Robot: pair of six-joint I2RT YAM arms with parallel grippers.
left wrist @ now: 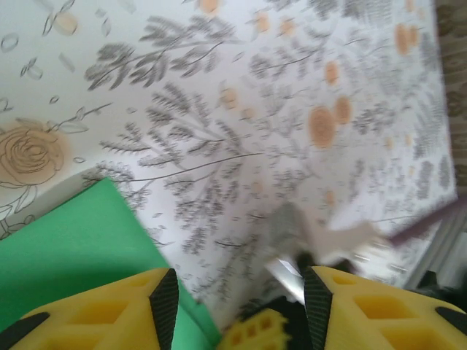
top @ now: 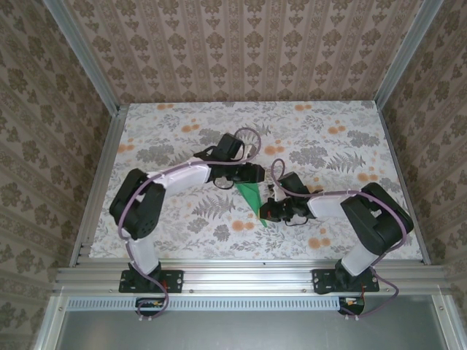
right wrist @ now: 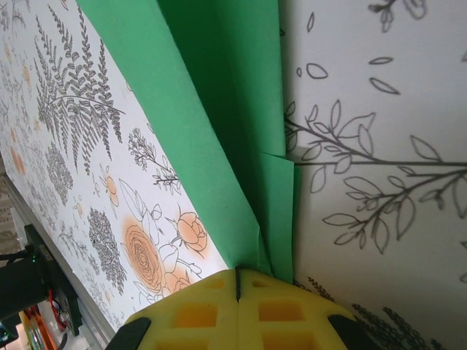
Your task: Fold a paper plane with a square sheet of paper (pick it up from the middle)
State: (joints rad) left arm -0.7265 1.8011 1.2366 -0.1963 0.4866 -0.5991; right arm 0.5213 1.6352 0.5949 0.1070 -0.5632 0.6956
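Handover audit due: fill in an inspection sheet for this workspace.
Surface: floral tabletop, flat.
Job's things: green paper, folded into a narrow creased triangle, lying between the arms.
Clutter: nothing seen.
Tools: left tool open, beside the paper; right tool shut on the paper's end.
Cables: purple cables looped along both arms.
Surroundings: patterned walls; aluminium frame at the near edge.
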